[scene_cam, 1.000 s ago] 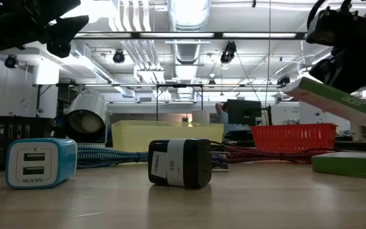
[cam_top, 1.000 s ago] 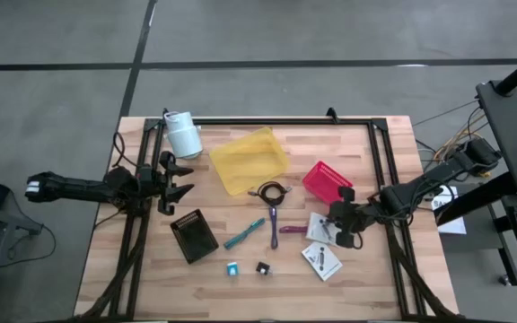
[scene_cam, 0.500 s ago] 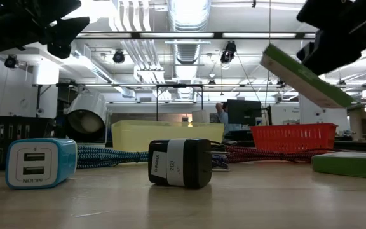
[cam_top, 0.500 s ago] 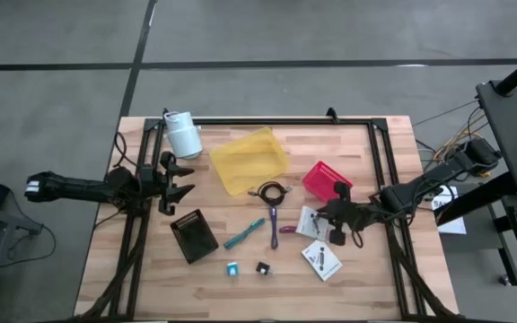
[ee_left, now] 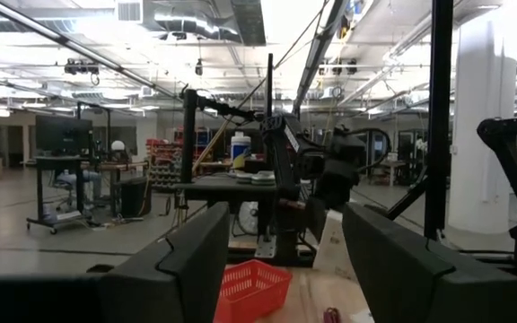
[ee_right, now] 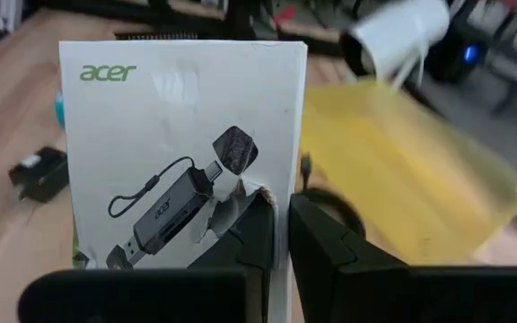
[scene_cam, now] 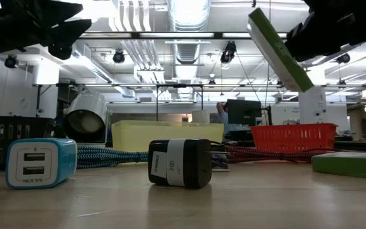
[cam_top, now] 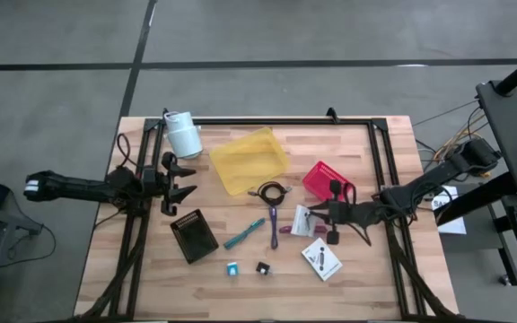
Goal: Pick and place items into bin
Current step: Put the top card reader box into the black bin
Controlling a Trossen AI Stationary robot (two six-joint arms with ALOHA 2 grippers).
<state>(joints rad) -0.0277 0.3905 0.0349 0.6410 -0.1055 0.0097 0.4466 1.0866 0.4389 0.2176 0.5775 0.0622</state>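
My right gripper (cam_top: 317,215) is shut on a flat white Acer card box (cam_top: 302,220) with black print and a green side, above the table's middle right. It shows tilted high in the low view, box (scene_cam: 278,51). A second white card (cam_top: 321,260) lies flat nearer the near edge. Also lying flat are the teal cable (cam_top: 243,235), purple cable (cam_top: 273,220), magenta bar (cam_top: 293,230), black ring (cam_top: 272,191), blue cube (cam_top: 232,268) and black cube (cam_top: 263,267). My left gripper (cam_top: 185,179) hovers open at the left. My right gripper pinches the card box between its two fingers (ee_right: 254,235) at the box's end nearest the wrist, close to one corner (ee_right: 276,205). It reaches in from the table's right, roughly level. The box is lifted clear and tilted, its free end raised (scene_cam: 256,16).
A yellow bin (cam_top: 248,160) sits at the far middle, a red basket (cam_top: 326,182) to its right, and a black tray (cam_top: 194,235) on the near left. The white roll (cam_top: 183,135) stands at the far left. Braided cables (scene_cam: 107,156) lie behind the cubes.
My right gripper has moved toward the table's left and upward, carrying the card box. The box has been lifted clear of the table and tipped more steeply. The left arm has kept still.
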